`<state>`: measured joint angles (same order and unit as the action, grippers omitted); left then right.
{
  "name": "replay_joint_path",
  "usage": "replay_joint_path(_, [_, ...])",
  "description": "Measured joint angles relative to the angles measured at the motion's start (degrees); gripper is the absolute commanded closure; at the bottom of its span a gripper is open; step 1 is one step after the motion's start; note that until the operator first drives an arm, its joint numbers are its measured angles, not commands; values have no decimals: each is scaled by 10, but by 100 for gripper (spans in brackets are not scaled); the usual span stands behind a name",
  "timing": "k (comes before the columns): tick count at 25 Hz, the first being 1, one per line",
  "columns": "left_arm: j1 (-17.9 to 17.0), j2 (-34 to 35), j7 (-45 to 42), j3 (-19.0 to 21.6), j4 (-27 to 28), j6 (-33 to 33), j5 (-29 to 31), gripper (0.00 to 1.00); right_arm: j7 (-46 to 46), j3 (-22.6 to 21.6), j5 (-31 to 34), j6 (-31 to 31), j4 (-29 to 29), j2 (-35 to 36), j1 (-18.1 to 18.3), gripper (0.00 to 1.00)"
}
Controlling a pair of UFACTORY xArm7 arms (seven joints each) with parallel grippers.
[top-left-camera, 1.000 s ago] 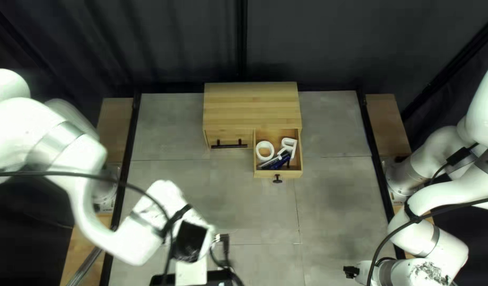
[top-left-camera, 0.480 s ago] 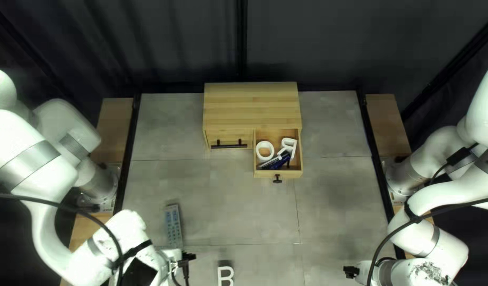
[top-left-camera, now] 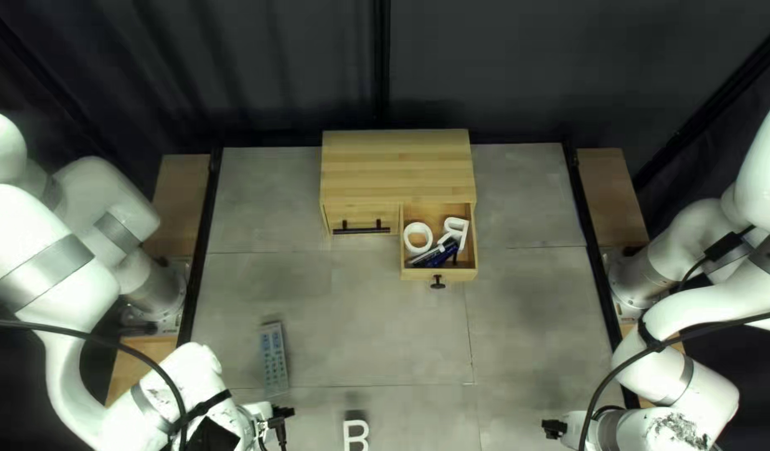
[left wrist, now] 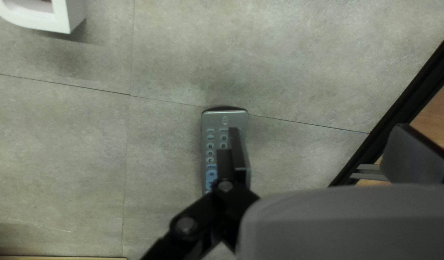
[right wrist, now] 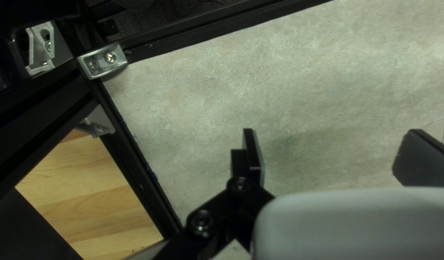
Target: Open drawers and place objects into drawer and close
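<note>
Table (top-left-camera: 318, 313): job looks better than half done, by my reading; two things lie out on it.
Wooden cabinet (top-left-camera: 397, 163): right-hand drawer (top-left-camera: 412, 275) open and loaded, closing it yet to do; left-hand drawer (top-left-camera: 339, 219) shut (whether it needs a turn, cannot tell).
Left pincer (left wrist: 323, 144): spread, nothing pinched, above the table near the remote.
Right pincer (right wrist: 335, 144): spread, holding nothing, well apart from the cabinet.
Remote control (top-left-camera: 274, 359): on the table, yet to be stowed; one left finger overlaps it in the wrist view, contact unclear.
Letter B (top-left-camera: 347, 436): on the table, also to go in.
Letter O (top-left-camera: 407, 239), letter R (top-left-camera: 465, 230): inside the open drawer, done.
Pens (top-left-camera: 439, 258): in beside them, done.
</note>
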<state>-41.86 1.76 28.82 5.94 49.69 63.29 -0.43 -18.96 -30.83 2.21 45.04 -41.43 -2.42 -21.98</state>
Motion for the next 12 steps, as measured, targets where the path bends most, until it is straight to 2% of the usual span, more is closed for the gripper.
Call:
replay_joint_path(4, [0,0,0,0,0,0,0,0,-34,8,9,25,-14,0,7,0])
replay_joint_path(12, [0,0,0,0,0,0,0,0,-173,57,71,147,-92,15,53,0])
